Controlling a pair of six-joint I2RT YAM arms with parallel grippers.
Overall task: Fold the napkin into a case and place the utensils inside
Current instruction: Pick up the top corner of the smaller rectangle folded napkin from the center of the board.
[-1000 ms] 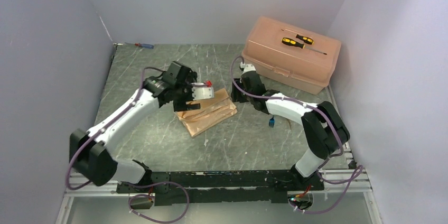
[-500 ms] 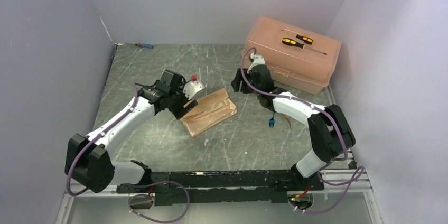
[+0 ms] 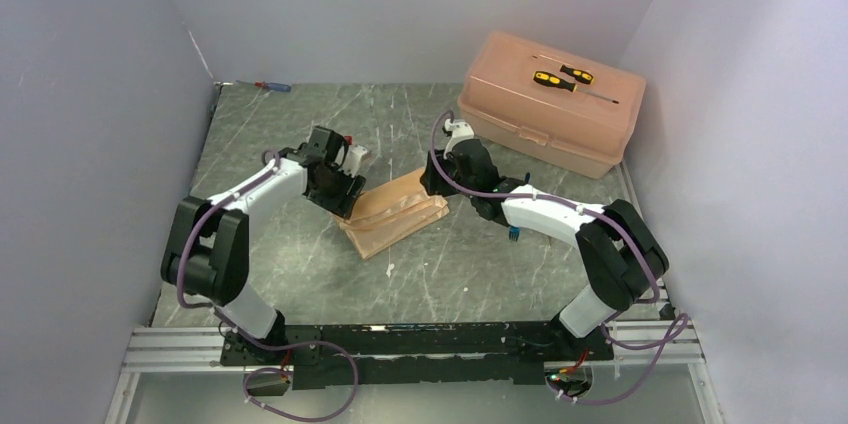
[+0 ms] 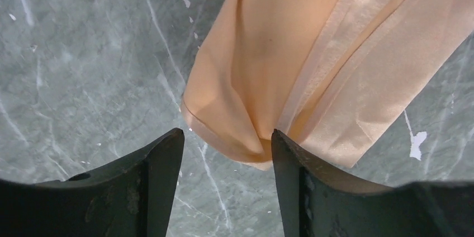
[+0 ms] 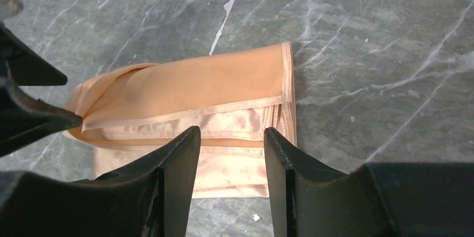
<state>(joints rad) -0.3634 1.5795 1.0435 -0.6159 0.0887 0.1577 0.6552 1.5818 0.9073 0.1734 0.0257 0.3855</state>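
**Peach-orange napkin lies folded between two open grippers**

Peach-orange and slightly shiny, the napkin (image 3: pixel 395 212) lies folded into a narrow, layered rectangle near the middle of a grey marble-patterned table (image 3: pixel 300 274), set at a slant. The left gripper (image 4: pixel 227 136) is at its near-left end and the right gripper (image 5: pixel 232 133) is at its far-right end.

In the left wrist view, the two black fingers (image 4: pixel 159 184) stand apart. The rounded, puffed end of the fold lies in the gap between their tips. The finger on the right of that view touches the cloth, while the other is clear of it with bare table showing beside it. The cloth is not clamped.

In the right wrist view, that gripper's fingers are also apart, over the napkin's long edge. Stacked layers and a stitched hem show between them. The tips are clear of the cloth.

Of the utensils (image 3: pixel 514 233), only the two ends of a blue fork show, on the table on either side of the right forearm and apart from the napkin.

A pink plastic box (image 3: pixel 520 129) sits at the far right of the table, with two yellow-and-black screwdrivers (image 3: pixel 560 77) lying on its lid. A red-and-blue screwdriver (image 3: pixel 272 86) lies at the far left corner, by the wall.
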